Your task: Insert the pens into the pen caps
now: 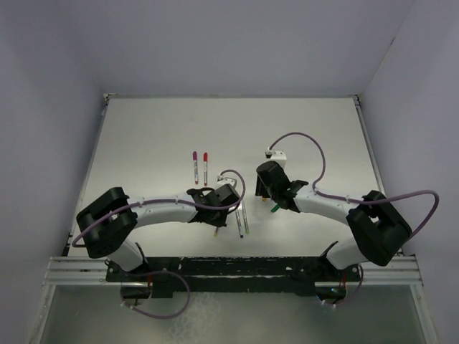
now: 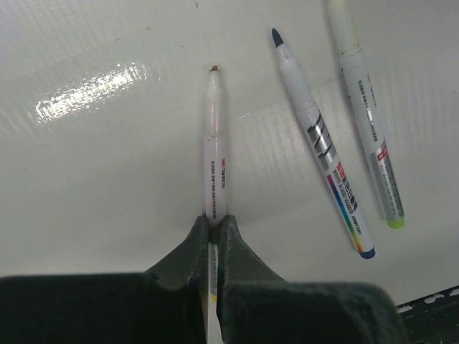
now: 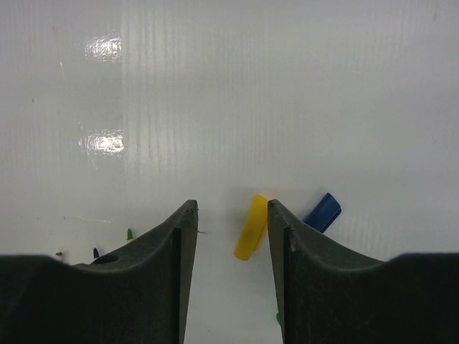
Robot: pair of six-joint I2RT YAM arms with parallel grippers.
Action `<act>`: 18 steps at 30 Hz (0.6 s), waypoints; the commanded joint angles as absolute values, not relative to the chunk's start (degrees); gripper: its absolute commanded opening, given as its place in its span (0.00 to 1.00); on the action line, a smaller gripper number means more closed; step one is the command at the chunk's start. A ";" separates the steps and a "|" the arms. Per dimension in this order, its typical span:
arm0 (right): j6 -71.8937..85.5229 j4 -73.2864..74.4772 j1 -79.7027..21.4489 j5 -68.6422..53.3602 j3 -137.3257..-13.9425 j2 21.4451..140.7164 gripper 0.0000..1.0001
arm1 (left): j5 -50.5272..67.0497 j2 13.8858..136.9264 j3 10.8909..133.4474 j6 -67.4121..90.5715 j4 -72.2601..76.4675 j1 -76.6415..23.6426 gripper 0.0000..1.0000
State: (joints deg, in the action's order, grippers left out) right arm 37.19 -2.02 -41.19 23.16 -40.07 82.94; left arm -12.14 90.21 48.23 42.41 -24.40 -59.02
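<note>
Pinches the brown-tipped pen (image 2: pixel 215 172) by its rear half with the left fingers (image 2: pixel 237 254), pressed hard together on the barrel. Points the tip away with most of the shaft bare, presumably to leave room for a cap to slide on and to offer a steady target. Cannot tell whether the tip rests on the desk (image 2: pixel 107 179) or hangs just over it. Has two more uncapped pens flat on the desk just to one side, a dark-tipped pen (image 2: pixel 319 143) and a yellow-green pen (image 2: pixel 369 122), nearly parallel, close but not touching. Seemingly parked there within easy reach for later rounds.

Holds the right fingers (image 3: pixel 168 251) spread, gripping nothing, low over the desk and straddling the yellow cap (image 3: pixel 251 226), lying flat and much nearer one finger than the other. Looks like lining up for a pick, with the cap lengthwise along the fingers so as to be squeezed across its narrow width. Finds the blue cap (image 3: pixel 323 213) just outside that same finger, near the yellow one.

Shows, from above, a magenta-capped pen (image 1: pixel 195 166) and a red-capped pen (image 1: pixel 205 166) side by side farther up the desk, clear of both arms: two judged done. Calls next for closing on the yellow cap without nudging it, then meeting mouth to tip squarely. Risks a skewed grip, given the off-centre cap.
</note>
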 commanded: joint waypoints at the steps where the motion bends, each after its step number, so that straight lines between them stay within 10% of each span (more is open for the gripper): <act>1: 38.89 -0.45 -41.06 22.70 -42.91 84.15 0.46 | -11.00 89.80 46.30 41.48 -26.41 -59.24 0.00; 18: 41.43 1.90 -41.08 24.22 -42.80 86.10 0.46 | -11.07 86.93 46.23 41.57 -26.37 -59.16 0.00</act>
